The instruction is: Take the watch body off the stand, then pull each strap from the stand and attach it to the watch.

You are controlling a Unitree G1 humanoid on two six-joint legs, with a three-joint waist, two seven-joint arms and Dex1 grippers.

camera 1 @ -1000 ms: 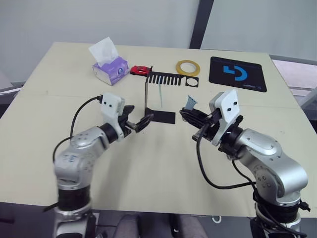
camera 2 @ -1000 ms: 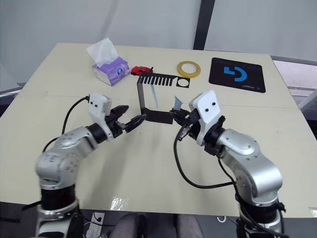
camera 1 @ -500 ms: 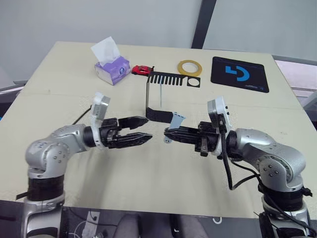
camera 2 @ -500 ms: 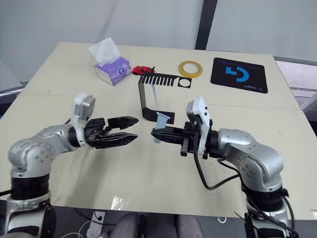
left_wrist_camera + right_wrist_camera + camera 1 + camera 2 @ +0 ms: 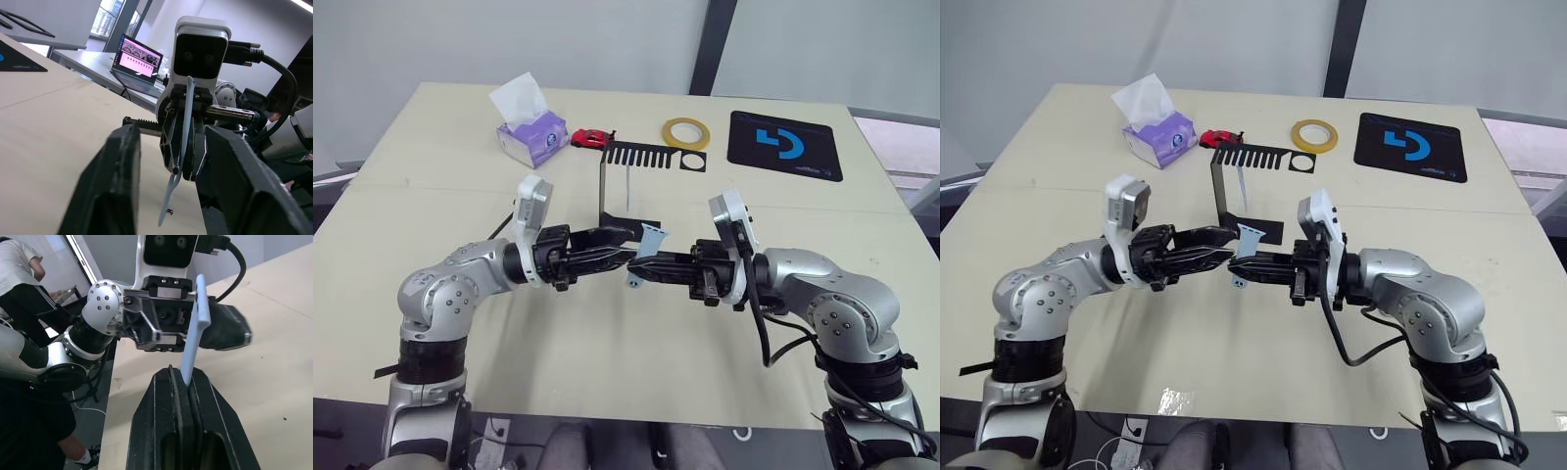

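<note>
Strap of thin pale blue-grey rubber (image 5: 646, 251), clenched near its middle by the right gripper (image 5: 641, 267), looks light and floppy, so the open left gripper (image 5: 619, 241) should probably take its free end.

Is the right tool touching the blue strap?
Touching. In the right wrist view, the right tool is shut on the strap, pinching it between both fingers.

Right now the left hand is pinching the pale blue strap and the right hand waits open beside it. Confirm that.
Not quite: the hands are swapped. The right hand is shut on the pale blue strap, as the right wrist view shows. The left hand waits open, its fingers either side of the strap, as the left wrist view shows.
</note>
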